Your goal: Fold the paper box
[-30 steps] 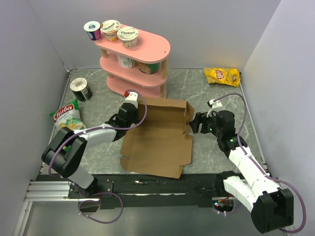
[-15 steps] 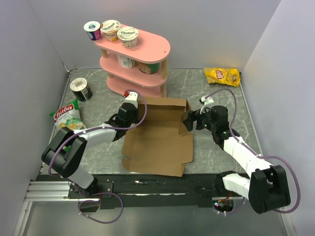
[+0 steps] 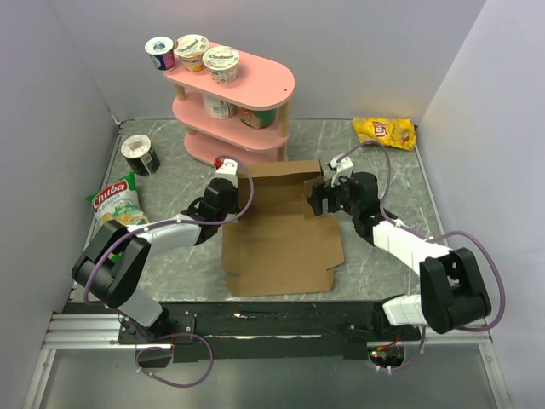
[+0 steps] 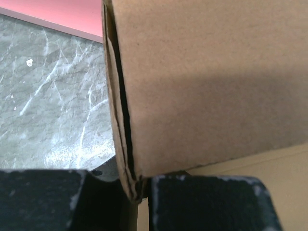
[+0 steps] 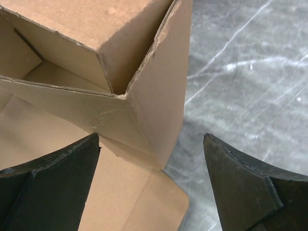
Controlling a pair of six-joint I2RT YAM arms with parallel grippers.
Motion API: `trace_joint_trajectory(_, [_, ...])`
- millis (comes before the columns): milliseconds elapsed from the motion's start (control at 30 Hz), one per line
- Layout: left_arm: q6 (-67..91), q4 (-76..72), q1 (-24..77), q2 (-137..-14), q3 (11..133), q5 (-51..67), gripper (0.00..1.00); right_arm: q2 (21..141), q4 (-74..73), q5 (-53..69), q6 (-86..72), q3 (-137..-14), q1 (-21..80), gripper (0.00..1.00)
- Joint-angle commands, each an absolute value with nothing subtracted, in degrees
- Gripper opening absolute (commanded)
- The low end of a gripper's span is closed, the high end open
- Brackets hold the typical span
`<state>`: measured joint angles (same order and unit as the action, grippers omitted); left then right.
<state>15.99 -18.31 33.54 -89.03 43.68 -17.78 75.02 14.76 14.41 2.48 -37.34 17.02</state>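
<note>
The brown cardboard paper box (image 3: 281,243) lies in the middle of the table, its far wall raised upright and its near part flat. My left gripper (image 3: 232,194) is shut on the box's far left corner; in the left wrist view the doubled cardboard edge (image 4: 126,159) is pinched between the dark fingers (image 4: 207,204). My right gripper (image 3: 317,198) is open at the far right corner. In the right wrist view the folded corner flap (image 5: 154,110) stands between the spread fingertips (image 5: 57,173), touching neither.
A pink three-tier shelf (image 3: 255,85) with yogurt cups (image 3: 192,51) stands just behind the box. A dark can (image 3: 140,155) and a green chip bag (image 3: 115,201) lie at the left. A yellow chip bag (image 3: 385,131) lies at the far right.
My right arm has swung left to the box's far right corner. The box has turned squarer to the table and its right side flap now stands up. The left gripper has kept its hold.
</note>
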Motion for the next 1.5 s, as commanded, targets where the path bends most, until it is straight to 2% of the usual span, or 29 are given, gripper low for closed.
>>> trace_joint_trajectory(0, [15.73, -16.17, 33.40, -88.16, 42.36, -15.03, 0.12, 77.87, 21.97, 13.62, 6.15, -41.39, 17.31, 0.91])
trace_joint_trajectory(367, [15.47, -16.08, 33.49, -87.72, 42.36, -15.03, 0.12, 84.89, 25.14, 21.88, 8.00, -46.66, 17.14, 0.79])
trace_joint_trajectory(667, [15.29, -16.26, 33.40, -87.63, 42.28, -14.77, 0.12, 87.89, 23.38, 23.74, 6.16, -50.27, 17.14, 0.52])
trace_joint_trajectory(800, [15.29, -16.35, 33.49, -87.80, 42.36, -14.24, 0.12, 89.38, 23.12, 23.82, 5.10, -51.41, 17.31, 0.48])
trace_joint_trajectory(967, [15.12, -16.43, 33.49, -87.63, 42.28, -14.41, 0.12, 91.58, 22.59, 23.12, 3.69, -53.26, 17.75, 0.38])
trace_joint_trajectory(1067, [15.12, -16.61, 33.57, -87.45, 42.19, -14.33, 0.12, 92.28, 22.50, 20.66, 2.81, -53.96, 18.46, 0.36])
trace_joint_trajectory(1133, [15.21, -16.70, 33.66, -87.45, 42.10, -14.15, 0.12, 92.63, 22.50, 17.86, 2.20, -54.23, 19.33, 0.30])
trace_joint_trajectory(1167, [15.21, -16.61, 33.66, -87.36, 42.10, -14.06, 0.12, 92.72, 22.33, 16.19, 1.76, -54.32, 19.77, 0.05])
trace_joint_trajectory(1333, [15.21, -16.61, 34.10, -87.28, 42.10, -14.06, 0.12, 92.37, 24.34, 8.89, 0.18, -52.56, 22.67, 0.01])
trace_joint_trajectory(1467, [15.29, -16.61, 34.28, -86.92, 42.10, -14.15, 0.12, 91.85, 24.08, -5.39, -2.81, -51.59, 24.78, 0.02])
